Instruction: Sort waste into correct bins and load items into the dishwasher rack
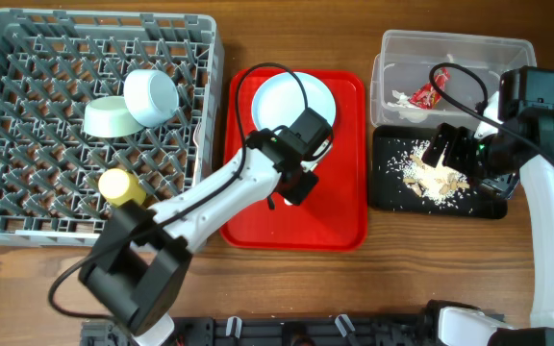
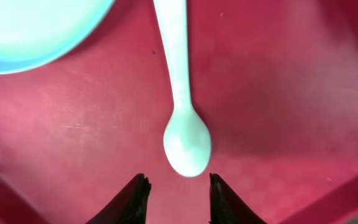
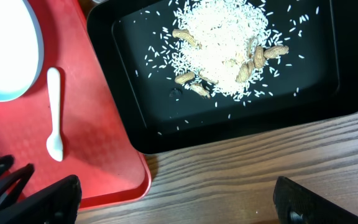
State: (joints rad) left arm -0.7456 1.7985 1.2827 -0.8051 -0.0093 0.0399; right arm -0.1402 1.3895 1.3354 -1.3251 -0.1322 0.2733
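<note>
The left hand (image 2: 177, 190), fingers partly spread and holding nothing, hovered low over the red tray (image 2: 278, 93). The bowl end of the white spoon (image 2: 185, 140) lay just ahead of its tips, with the plate (image 2: 30, 25) close by. The step looked like picking up the spoon for the grey rack (image 1: 27, 192) on the left. Next the hand would need to drop, straddle the thin spoon and pinch it. The right hand (image 3: 176, 202), spread wide and empty, hung by the black tray (image 3: 353, 93) of rice (image 3: 222, 37). No writing could be read.
</note>
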